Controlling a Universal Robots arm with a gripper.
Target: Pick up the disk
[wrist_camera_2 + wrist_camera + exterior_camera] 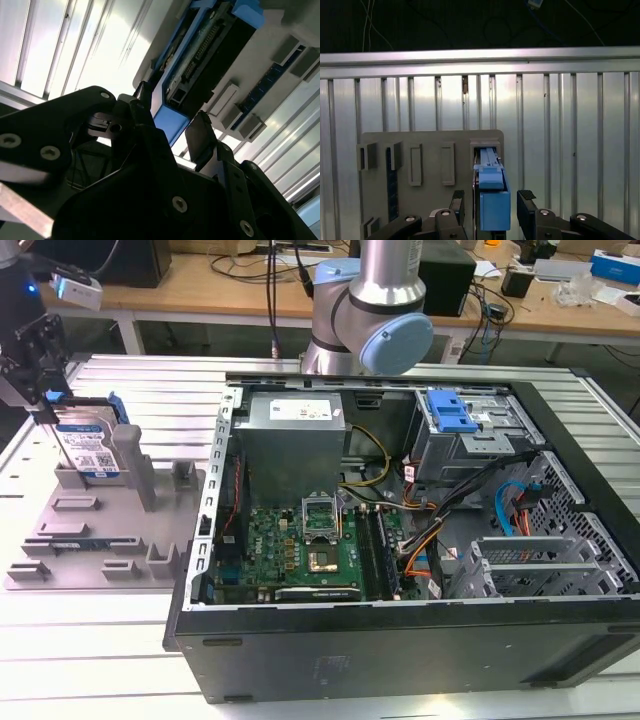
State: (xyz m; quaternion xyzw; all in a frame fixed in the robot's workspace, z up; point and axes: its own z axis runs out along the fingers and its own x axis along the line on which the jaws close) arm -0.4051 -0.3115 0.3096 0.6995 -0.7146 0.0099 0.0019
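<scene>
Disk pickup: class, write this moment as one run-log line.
gripper: open, straddling disk | disk: upright in holder tray | status: not lifted

The flat silver-grey metal disk [88, 452] carries a white label with black barcode stripes, a dark blue band and blue plastic side rails. The slotted plastic holder tray [75, 530] is plain grey. The ribbed metal table [90, 640] is silvery-white.

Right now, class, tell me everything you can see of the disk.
The disk is a flat silver-grey metal slab with a white label and blue side rails. It stands upright on edge in the grey holder tray, at the exterior view's left. The open jaws straddle its top rail, gaps showing either side.
</scene>
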